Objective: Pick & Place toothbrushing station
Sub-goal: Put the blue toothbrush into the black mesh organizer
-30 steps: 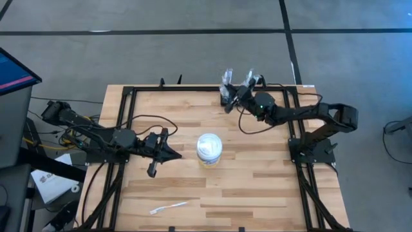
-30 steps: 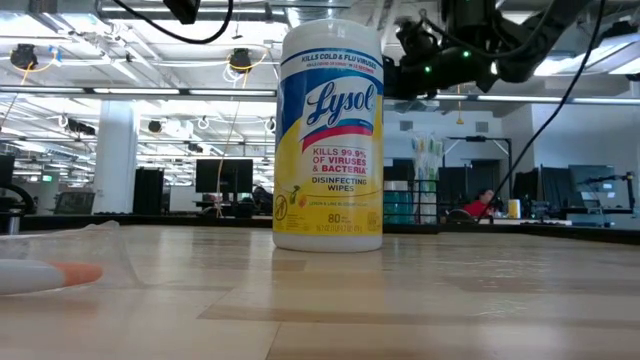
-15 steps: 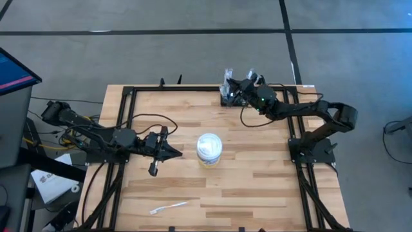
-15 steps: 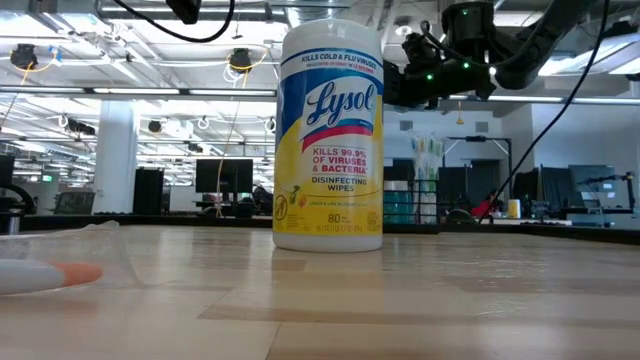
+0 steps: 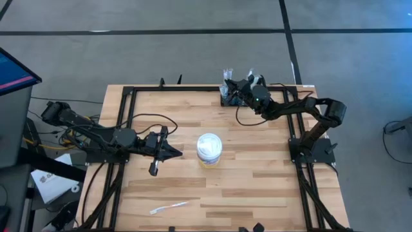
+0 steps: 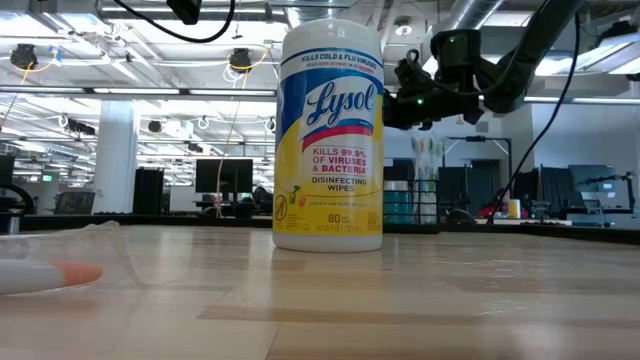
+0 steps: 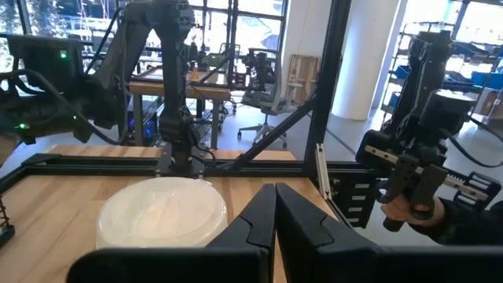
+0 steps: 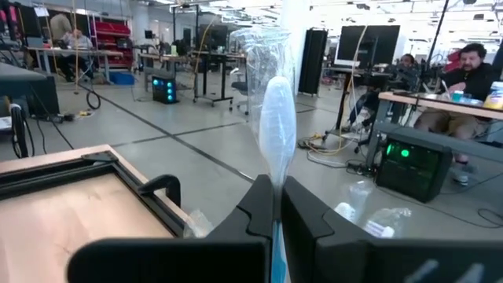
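Wooden table (image 5: pixel 257 167) under an open workshop. Right gripper (image 5: pixel 239 89) has come down a little at the far edge, now over the black station (image 5: pixel 226 100), fingers pinching a wrapped toothbrush (image 8: pixel 277 130) (likely about to slot it). Left gripper (image 5: pixel 172 153) waits, fingers pressed together, beside the tub (image 5: pixel 209 147). Station's slots are hidden.

This is a big robot lab or workshop, one wide open room with a grey floor (image 5: pixel 193 51) and bright lights and pipes (image 6: pixel 480 12) on the ceiling. A wooden worktop (image 5: pixel 257 187) with a black metal frame (image 5: pixel 125 103) stands in it. Far behind are desks with computer screens (image 6: pixel 222 178), chairs (image 7: pixel 267 93), cables, and people sitting at a desk (image 8: pixel 470 71).
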{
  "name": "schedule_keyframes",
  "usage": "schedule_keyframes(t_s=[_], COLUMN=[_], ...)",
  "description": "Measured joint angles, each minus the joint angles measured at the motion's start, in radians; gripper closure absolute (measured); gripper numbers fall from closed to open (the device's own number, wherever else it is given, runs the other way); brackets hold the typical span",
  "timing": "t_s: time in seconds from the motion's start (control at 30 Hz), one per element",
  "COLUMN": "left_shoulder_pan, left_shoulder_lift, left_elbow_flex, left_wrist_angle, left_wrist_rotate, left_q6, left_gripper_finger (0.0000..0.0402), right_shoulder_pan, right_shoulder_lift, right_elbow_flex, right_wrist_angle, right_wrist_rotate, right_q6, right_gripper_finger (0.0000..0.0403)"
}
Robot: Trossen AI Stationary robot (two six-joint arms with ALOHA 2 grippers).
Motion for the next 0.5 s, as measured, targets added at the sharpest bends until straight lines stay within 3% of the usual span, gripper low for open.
schedule_keyframes(t_s=[0.27, 0.5], left_shoulder_pan=[0.0, 0.004], left_shoulder_lift=[0.001, 0.02], left_elbow_flex=[0.0, 0.001], left_wrist_angle=[0.0, -0.004], left_wrist_rotate=[0.0, 0.0], left_q6=[0.0, 0.0], left_gripper_finger=[0.04, 0.04], right_shoulder_pan=[-0.024, -0.037], right_shoulder_lift=[0.001, 0.1], right_elbow_flex=[0.0, 0.0], right_wrist_angle=[-0.035, 0.063], right_wrist_rotate=[-0.001, -0.026], right_q6=[0.041, 0.085], right_gripper_finger=[0.0402, 0.0402])
